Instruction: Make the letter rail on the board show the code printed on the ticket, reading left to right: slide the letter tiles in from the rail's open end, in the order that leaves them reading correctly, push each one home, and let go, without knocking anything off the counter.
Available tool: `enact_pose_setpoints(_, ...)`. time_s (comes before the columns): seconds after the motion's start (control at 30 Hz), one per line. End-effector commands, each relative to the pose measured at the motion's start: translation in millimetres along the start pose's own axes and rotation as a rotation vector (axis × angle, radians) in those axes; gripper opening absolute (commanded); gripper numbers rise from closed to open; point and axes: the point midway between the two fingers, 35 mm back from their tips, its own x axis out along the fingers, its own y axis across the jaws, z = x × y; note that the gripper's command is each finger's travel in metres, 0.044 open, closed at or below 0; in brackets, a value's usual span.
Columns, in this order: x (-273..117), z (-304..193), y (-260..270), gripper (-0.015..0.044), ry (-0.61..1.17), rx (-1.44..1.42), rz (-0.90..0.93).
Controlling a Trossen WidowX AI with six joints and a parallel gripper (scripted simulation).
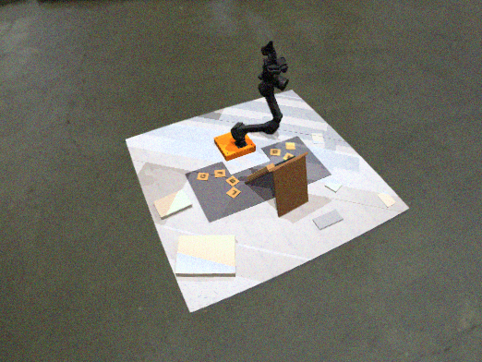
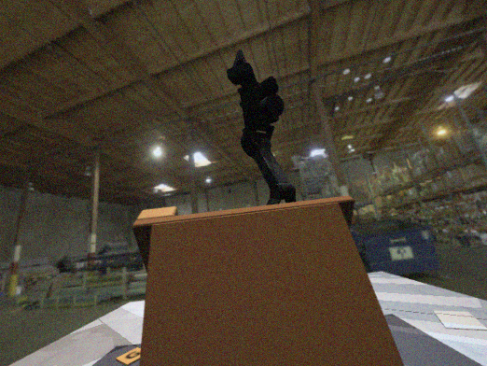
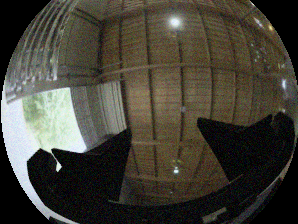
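My gripper [image 1: 269, 45] [image 2: 240, 54] [image 3: 164, 127] is open and empty, pointing up high above the counter. The brown board [image 1: 293, 187] [image 2: 261, 285] stands with its back to the top and exterior views, so its face, the rail and any letters on it are hidden. A light wooden block [image 1: 271, 167] [image 2: 158, 213] shows at its top edge. Several orange letter tiles lie flat: on the left one tile [image 1: 203, 176], a second [image 1: 220, 173], a third [image 1: 233, 181] and another [image 1: 234, 192]; on the right one [image 1: 275, 151], another [image 1: 290, 146] and one partly hidden [image 1: 288, 157]. Their letters are too blurred to read. I cannot make out the ticket.
The tiles lie on a dark grey mat [image 1: 210, 208]. The arm stands on an orange base [image 1: 227, 147], with a white panel [image 1: 245, 162] before it. A large pale slab [image 1: 206, 249], a smaller slab [image 1: 171, 205], a grey plate [image 1: 328, 219] and small pale cards lie around the mat.
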Motion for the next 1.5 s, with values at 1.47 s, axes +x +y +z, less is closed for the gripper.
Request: enact_pose_setpoints(1.47,-340.3,-169.6,136.8,0.0440,1.274,1.341,0.752)
